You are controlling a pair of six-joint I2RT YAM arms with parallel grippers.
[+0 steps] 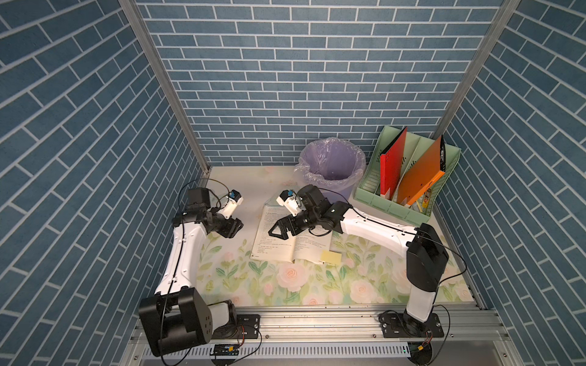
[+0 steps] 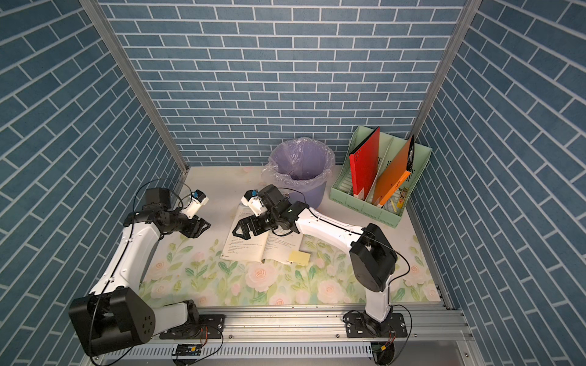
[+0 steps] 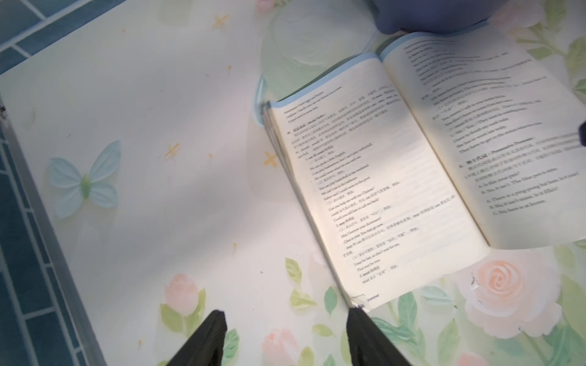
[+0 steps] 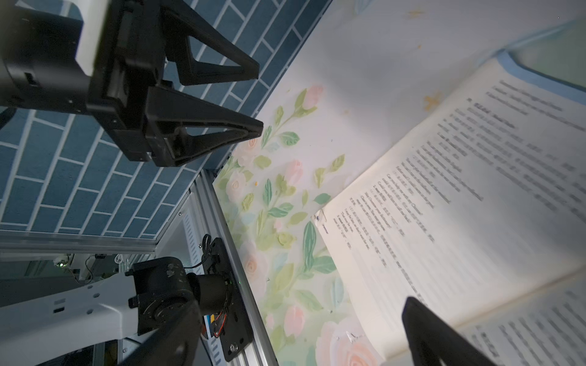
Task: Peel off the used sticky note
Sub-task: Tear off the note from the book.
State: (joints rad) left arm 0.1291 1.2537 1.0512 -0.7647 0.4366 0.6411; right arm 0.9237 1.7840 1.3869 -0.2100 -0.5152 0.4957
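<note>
Holding folders (image 1: 393,164), rack (image 1: 390,207), lined bin (image 1: 344,189), sticky note (image 1: 331,256) on book (image 1: 276,242)

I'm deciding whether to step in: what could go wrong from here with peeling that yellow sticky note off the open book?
1. The right gripper hangs open over the left page of the book, away from the sticky note at the right page's near corner; it might pinch a page instead.
2. Nothing pins the book: the left gripper is open beside it, so peeling could lift the page or drag the book.
</note>
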